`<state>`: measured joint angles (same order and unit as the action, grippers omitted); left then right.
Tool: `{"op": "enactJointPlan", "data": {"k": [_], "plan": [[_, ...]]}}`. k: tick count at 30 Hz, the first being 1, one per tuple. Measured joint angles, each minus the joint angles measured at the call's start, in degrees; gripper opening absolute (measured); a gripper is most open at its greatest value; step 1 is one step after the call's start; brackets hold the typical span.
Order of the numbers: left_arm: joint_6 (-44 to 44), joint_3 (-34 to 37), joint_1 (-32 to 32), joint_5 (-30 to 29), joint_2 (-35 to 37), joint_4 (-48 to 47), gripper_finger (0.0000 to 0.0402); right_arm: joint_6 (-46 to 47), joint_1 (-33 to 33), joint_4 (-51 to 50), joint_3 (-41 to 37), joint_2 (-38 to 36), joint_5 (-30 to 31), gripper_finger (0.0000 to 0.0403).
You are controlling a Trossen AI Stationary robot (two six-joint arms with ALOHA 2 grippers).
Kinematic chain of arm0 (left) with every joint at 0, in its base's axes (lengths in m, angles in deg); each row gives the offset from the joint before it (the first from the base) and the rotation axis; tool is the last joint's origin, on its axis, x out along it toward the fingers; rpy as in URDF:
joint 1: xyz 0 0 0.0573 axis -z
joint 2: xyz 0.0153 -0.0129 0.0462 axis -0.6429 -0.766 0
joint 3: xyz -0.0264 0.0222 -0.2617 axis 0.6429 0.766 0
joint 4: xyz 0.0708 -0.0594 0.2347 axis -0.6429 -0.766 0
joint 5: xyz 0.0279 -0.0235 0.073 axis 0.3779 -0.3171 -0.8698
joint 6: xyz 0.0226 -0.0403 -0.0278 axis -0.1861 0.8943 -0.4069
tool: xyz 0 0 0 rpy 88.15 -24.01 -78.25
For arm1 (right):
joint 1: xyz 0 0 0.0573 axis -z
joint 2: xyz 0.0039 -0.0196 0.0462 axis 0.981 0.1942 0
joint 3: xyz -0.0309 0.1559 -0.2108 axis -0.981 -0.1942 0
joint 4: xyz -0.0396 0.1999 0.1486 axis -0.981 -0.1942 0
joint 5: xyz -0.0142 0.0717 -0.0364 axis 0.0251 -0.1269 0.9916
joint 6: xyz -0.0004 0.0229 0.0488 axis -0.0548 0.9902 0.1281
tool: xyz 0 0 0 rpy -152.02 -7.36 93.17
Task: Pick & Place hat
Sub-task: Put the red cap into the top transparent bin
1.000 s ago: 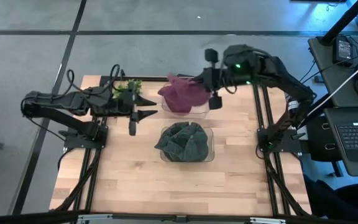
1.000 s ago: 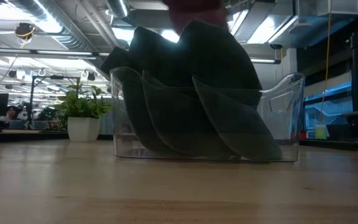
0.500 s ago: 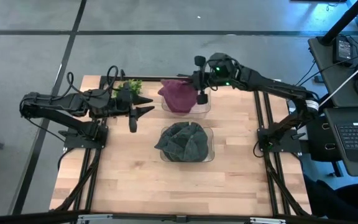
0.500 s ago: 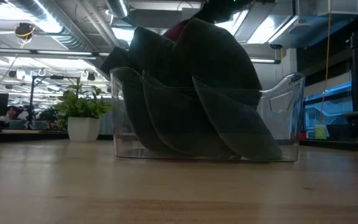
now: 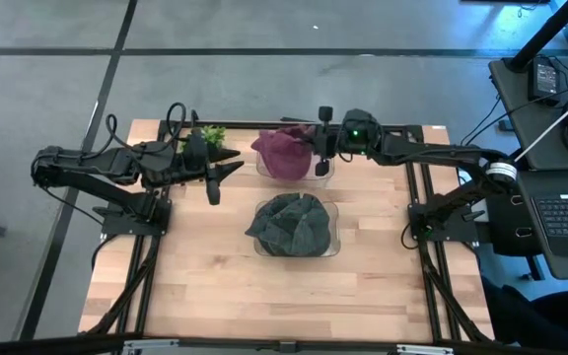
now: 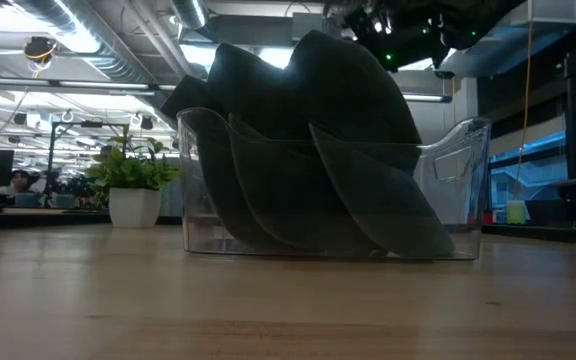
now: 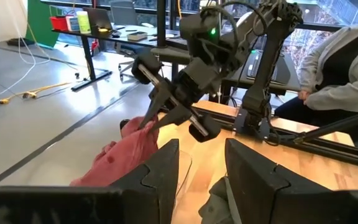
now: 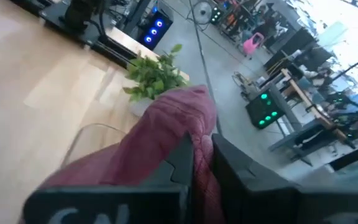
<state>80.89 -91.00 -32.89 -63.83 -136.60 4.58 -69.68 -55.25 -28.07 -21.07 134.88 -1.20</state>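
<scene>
The maroon hat [image 5: 282, 153] sits in the far clear container [image 5: 321, 175], sagging over its rim [image 8: 87, 132]. My right gripper [image 5: 316, 148] is at the hat's right side, shut on it. It also shows in the left wrist view [image 7: 160, 118], beside the hat [image 7: 126, 155]. My left gripper [image 5: 220, 176] waits open, left of the containers, touching nothing. In the low view the maroon hat is hidden behind the dark green hat [image 6: 308, 130]. My right gripper pinches a raised fold of the maroon hat's fabric [image 8: 201, 134] between its two fingers, at the hat's right upper edge. The fingers come level from the table's right. The hat's body [image 8: 148, 149] droops away from the hold into the container.
A dark green hat [image 5: 292, 222] fills the nearer clear container [image 6: 458, 180] at the table's middle. A small potted plant [image 5: 203, 136] stands at the far edge, left of the maroon hat. A person [image 7: 347, 68] sits beyond the table's right side.
My right gripper has come down and moved toward the table's left, levelling out, still shut on the maroon hat. The hat has sunk with it into the far container and dropped out of sight behind the green hat in the low view.
</scene>
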Motion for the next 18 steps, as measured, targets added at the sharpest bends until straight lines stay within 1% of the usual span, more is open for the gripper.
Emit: {"op": "enactJointPlan", "data": {"k": [3, 8, 14, 16, 18], "plan": [[0.96, 0.00, 0.00, -0.01, 0.00, -0.05, 0.0125, -1.53, 0.03, 1.31, -0.25, 0.03, 0.17, 0.0037], [2.19, 0.00, 0.00, -0.02, 0.00, -0.44, 0.0126, -3.15, -0.07, 2.54, 2.05, -0.40, 0.40, 0.0037], [2.31, 0.00, 0.00, -0.08, -0.02, -0.63, 0.0125, -7.52, 0.07, -0.54, 2.82, -0.34, 0.54, 0.0037], [2.31, 0.00, 0.00, -0.15, -0.02, -0.63, 0.0124, -6.10, 0.07, -0.88, 2.93, -0.34, 0.24, 0.0037], [2.31, 0.00, 0.00, -0.25, -0.02, -0.63, 0.0123, -4.41, 0.07, -3.59, 3.01, -0.41, -1.86, 0.0037]]}}
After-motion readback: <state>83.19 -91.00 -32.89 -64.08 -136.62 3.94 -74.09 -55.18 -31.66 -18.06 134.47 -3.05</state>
